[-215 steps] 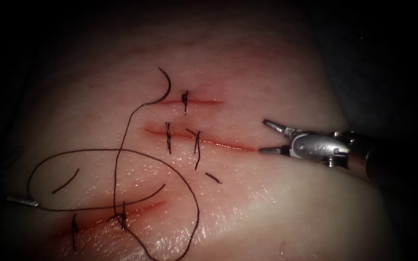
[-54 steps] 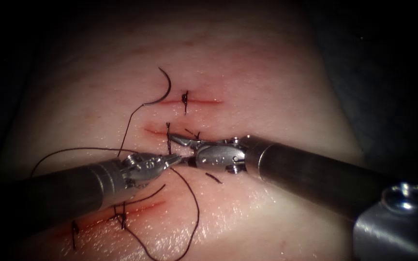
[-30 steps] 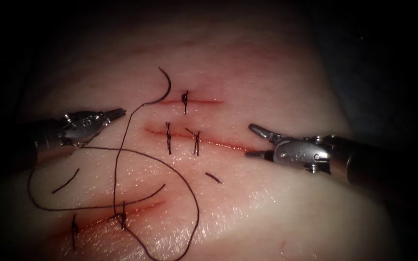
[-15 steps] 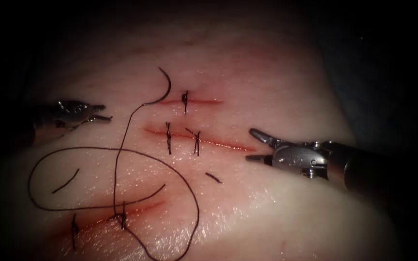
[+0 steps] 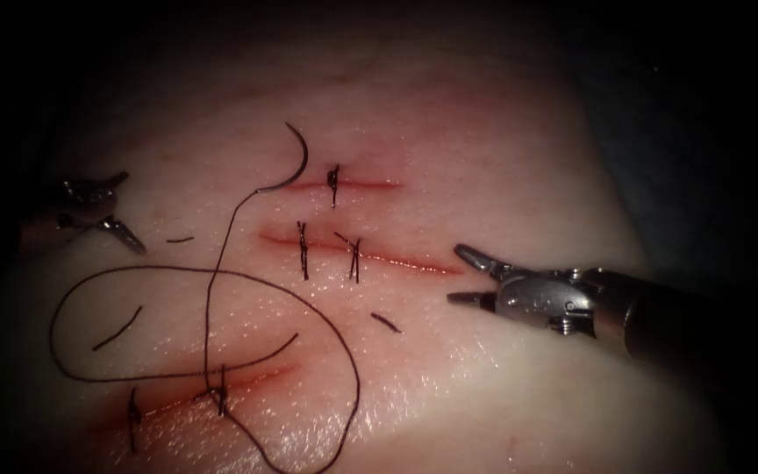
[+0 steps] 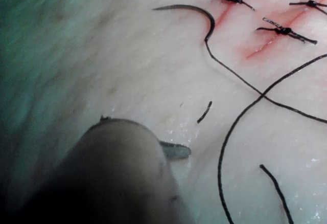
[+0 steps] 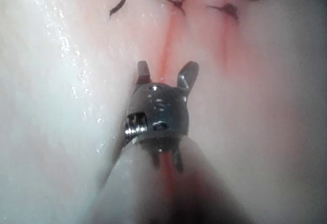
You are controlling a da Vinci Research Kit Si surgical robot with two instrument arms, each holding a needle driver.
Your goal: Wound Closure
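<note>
While both instruments stand clear of the wounds, the curved dark steel needle (image 5: 300, 158) lies free on the pale, glistening pork tissue (image 5: 502, 386), just beside the left end of the uppermost short red cut (image 5: 348, 184), not in the tissue and held by neither tool. Its long dark thread (image 5: 221, 263) trails from the needle's rear end toward the tissue's near edge, sweeps in a wide loop and crosses the lowest cut (image 5: 221, 386), where a knotted stitch (image 5: 221, 399) sits. The middle cut (image 5: 370, 254) carries two knotted stitches (image 5: 303, 250); its right portion remains unsutured. The left arm's slim metal tool (image 5: 107, 206) sits near the tissue's left edge, jaws parted and holding nothing; a short cut end of thread (image 5: 180, 239) lies just beside it, released since half a second ago, when the jaws were closer together nearer the needle. Other cut ends (image 5: 117, 327) lie on the tissue. The right arm's silver wristed tool (image 5: 475, 276) hovers at the right end of the middle cut, jaws wide apart, empty, as seen in the right wrist view (image 7: 166, 73). By judgement, the step in hand is clearing trimmed thread after a knot. Any further stitch calls first for a secure grasp of the free needle, without snagging the loose loop.
</note>
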